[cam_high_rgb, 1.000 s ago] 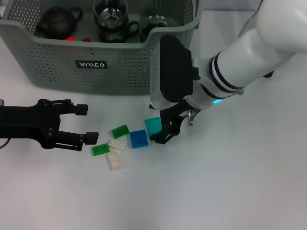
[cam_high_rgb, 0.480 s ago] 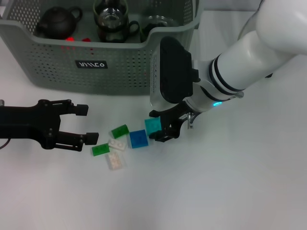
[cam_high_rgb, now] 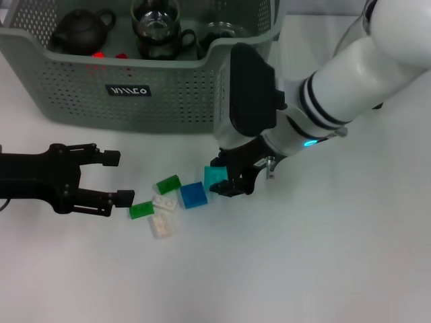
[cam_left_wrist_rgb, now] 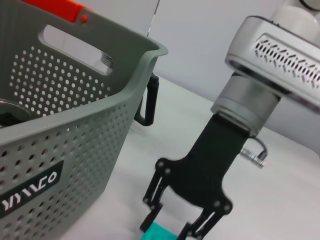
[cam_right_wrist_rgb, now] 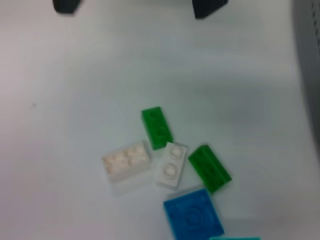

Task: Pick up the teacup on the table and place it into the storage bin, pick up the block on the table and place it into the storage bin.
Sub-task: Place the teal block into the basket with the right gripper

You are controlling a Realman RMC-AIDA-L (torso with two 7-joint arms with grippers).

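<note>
The grey-green storage bin (cam_high_rgb: 81, 74) stands at the back left and also fills the left part of the left wrist view (cam_left_wrist_rgb: 65, 125). Two glass teacups (cam_high_rgb: 156, 28) sit inside it; none shows on the table. A teal block (cam_high_rgb: 214, 175) lies on the table just in front of the bin's right corner. My right gripper (cam_high_rgb: 226, 176) points down over it, one finger on each side, closing on it. The left wrist view shows the same fingers at the teal block (cam_left_wrist_rgb: 159, 234). My left gripper (cam_high_rgb: 116, 178) lies open on the left, near a green block (cam_high_rgb: 141, 210).
Loose blocks lie between the grippers: blue (cam_high_rgb: 193, 194), green (cam_high_rgb: 168, 184), green, white (cam_high_rgb: 163, 202) and white (cam_high_rgb: 161, 225). The right wrist view shows blue (cam_right_wrist_rgb: 192, 215), two green (cam_right_wrist_rgb: 157, 128) and two white (cam_right_wrist_rgb: 170, 170). A dark teapot (cam_high_rgb: 81, 30) sits in the bin.
My right arm has shifted slightly up and right, and its fingers now bracket the teal block. The left gripper has drawn back a little to the left. The blocks have not moved.
</note>
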